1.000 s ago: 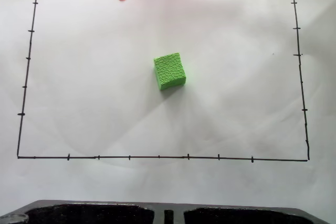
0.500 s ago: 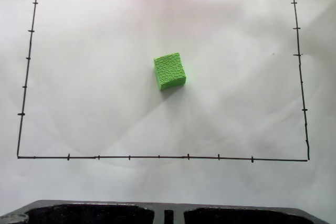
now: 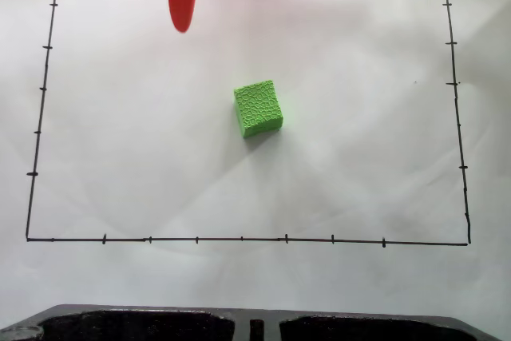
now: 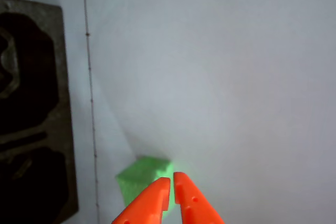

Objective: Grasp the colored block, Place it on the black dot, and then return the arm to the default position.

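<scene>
Fixed view: crackled bright-green colored block (image 3: 258,108)

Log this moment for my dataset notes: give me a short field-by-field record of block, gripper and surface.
block: green cube, sits flat near the middle of the framed area, untouched
gripper: red fingers nearly closed, holding nothing; tip enters from the top edge of the fixed view, apart from the cube
surface: white paper with a hand-drawn black border and ticks
black dot: on the paper right of the cube, near the right border
near edge: dark moulded tray
</scene>
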